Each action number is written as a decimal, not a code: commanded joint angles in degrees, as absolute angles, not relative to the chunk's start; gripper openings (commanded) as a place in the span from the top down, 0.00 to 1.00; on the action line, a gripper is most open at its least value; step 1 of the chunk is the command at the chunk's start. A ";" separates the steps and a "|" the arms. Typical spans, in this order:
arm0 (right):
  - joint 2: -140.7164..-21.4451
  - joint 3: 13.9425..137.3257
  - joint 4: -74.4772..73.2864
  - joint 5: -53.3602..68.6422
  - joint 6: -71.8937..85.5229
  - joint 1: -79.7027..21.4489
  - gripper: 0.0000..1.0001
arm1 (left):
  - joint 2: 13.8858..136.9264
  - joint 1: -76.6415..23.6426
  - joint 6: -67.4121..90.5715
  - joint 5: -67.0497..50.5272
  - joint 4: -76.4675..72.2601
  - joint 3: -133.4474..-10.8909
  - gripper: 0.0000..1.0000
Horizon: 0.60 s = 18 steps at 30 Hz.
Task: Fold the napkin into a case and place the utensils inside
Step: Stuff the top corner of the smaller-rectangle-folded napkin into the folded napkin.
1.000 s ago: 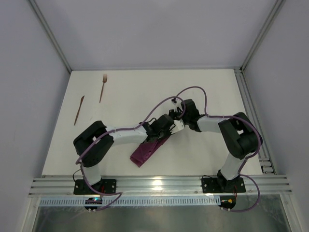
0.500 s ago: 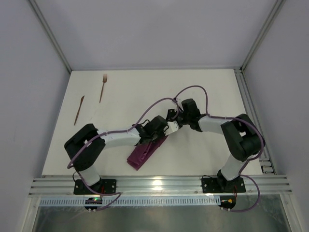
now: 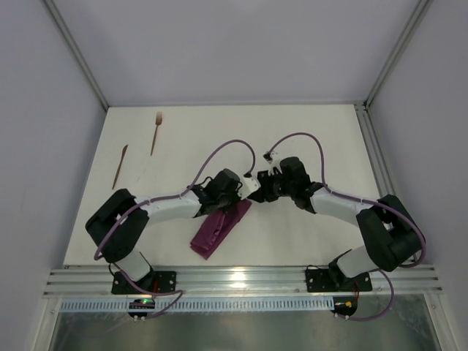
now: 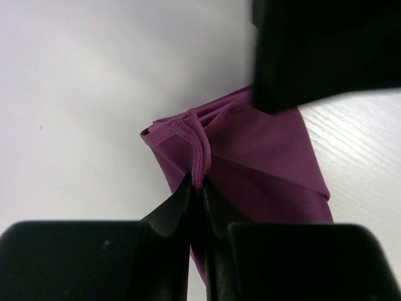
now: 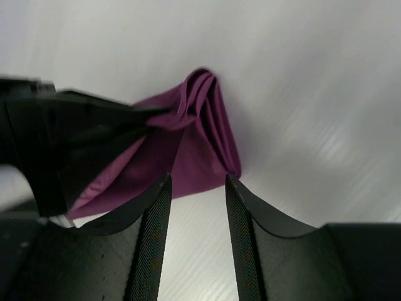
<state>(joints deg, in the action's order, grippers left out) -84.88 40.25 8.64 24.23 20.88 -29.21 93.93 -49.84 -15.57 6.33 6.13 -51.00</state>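
Note:
The plum-purple napkin (image 3: 218, 228) lies folded into a narrow strip at the table's front middle. My left gripper (image 3: 241, 196) is shut on a hemmed fold at the napkin's far end (image 4: 199, 141). My right gripper (image 3: 257, 191) is open and holds nothing, just right of that end; the cloth's corner (image 5: 207, 113) lies in front of its fingertips. The brown fork (image 3: 156, 131) and the knife-like stick (image 3: 119, 166) lie at the far left, apart from both grippers.
The table's white top (image 3: 322, 131) is bordered by metal rails at the front (image 3: 241, 279) and right (image 3: 376, 161). Grey walls stand at the left, right and back. Purple cables loop above both arms.
The left gripper has moved left with the napkin's far end. The right gripper has drawn back from the cloth. The napkin strip has shifted slightly left.

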 commanded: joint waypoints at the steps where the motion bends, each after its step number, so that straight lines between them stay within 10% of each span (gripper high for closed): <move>1: -82.09 35.44 16.59 21.10 21.61 -33.47 0.56 | 90.80 -47.11 -12.83 1.41 3.25 -49.75 0.91; 18: -88.94 32.87 31.55 8.00 23.19 -45.61 0.61 | 87.89 -45.97 -12.74 -3.08 2.20 -46.85 0.88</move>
<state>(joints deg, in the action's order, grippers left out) -86.87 30.76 26.70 11.16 22.44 -44.62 89.89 -45.74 -13.13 -1.26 3.66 -47.00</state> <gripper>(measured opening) 0.395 0.116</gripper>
